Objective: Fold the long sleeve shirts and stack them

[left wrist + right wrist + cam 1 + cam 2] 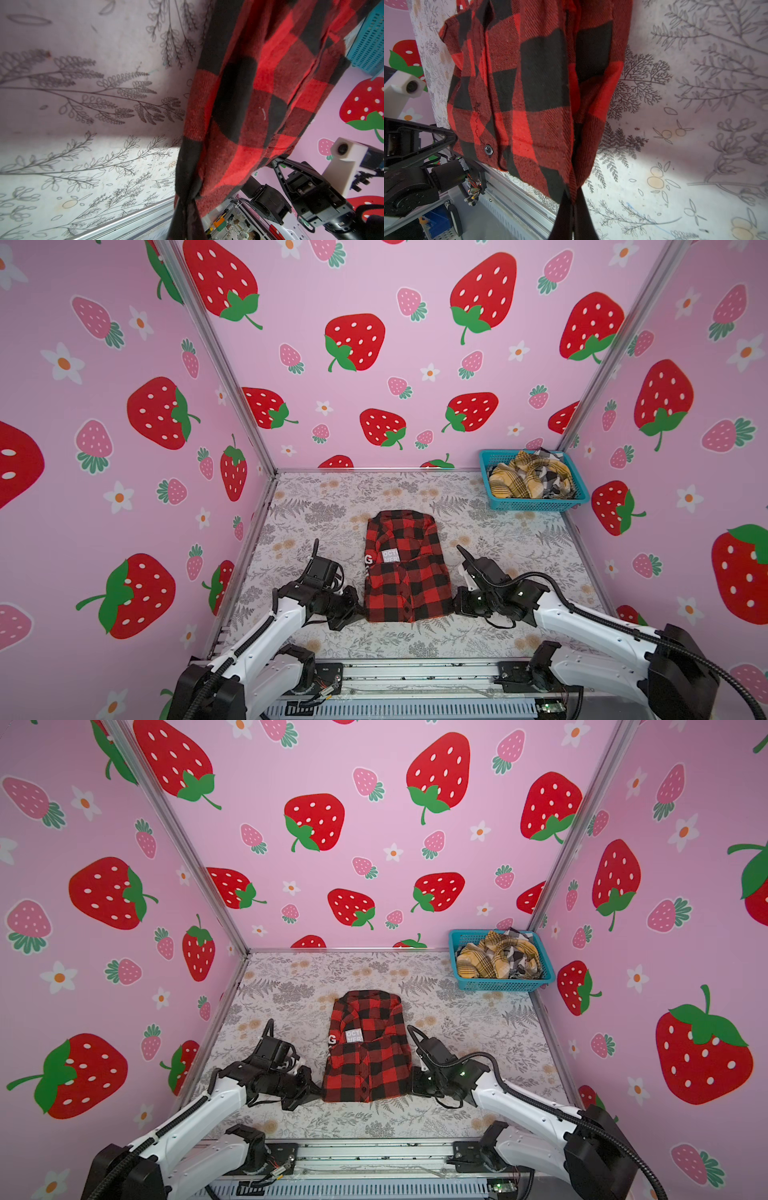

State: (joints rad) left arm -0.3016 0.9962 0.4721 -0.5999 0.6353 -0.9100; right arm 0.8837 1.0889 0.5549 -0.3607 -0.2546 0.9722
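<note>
Folded red-and-black buffalo-check fabric shirt (pixel 409 572) on grey floral-print bench (pixel 519 556) — left pincer (pixel 360 611) and right pincer (pixel 456 604) each pinch a near hem corner; other edges border bare surface.

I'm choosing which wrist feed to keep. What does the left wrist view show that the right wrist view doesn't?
Only the left wrist view: the teal basket. Only the right wrist view: a black button. Both: the red-and-black shirt over the floral table, with a hem corner pinched by that arm's shut gripper, the left gripper or the right gripper.
</note>
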